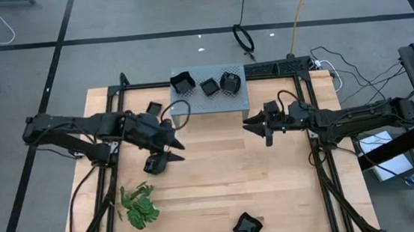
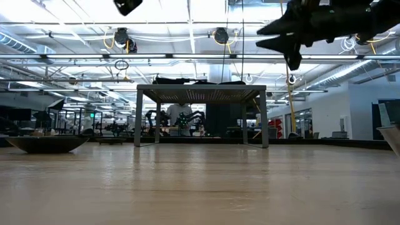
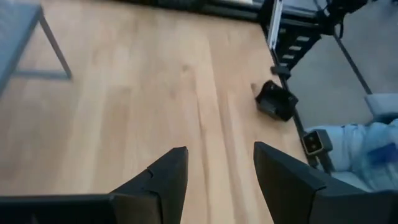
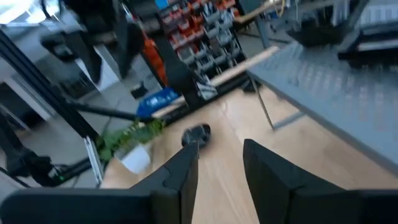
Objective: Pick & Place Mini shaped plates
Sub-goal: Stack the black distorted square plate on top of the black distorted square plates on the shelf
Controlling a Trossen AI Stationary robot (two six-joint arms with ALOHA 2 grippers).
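Note:
Three black mini shaped plates (image 1: pixel 210 86) sit on the grey perforated stand (image 1: pixel 209 93) at the table's far middle. Another plate (image 1: pixel 154 108) lies on the table left of the stand. One (image 1: pixel 155 164) lies just below and near-side of my left gripper (image 1: pixel 180 147), and one (image 1: pixel 247 226) lies at the near edge. My left gripper (image 3: pixel 217 168) hovers open above bare wood, left of centre. My right gripper (image 1: pixel 250 123) hangs open and empty in the air right of the stand, pointing toward the table's left (image 4: pixel 221 155).
A green leafy sprig (image 1: pixel 140 204) lies at the near left. The black frame rails (image 1: pixel 307 100) run along both table sides. In the low view the stand (image 2: pixel 201 94) rises on thin legs behind open wood, with a plate (image 2: pixel 47 144) at the left.

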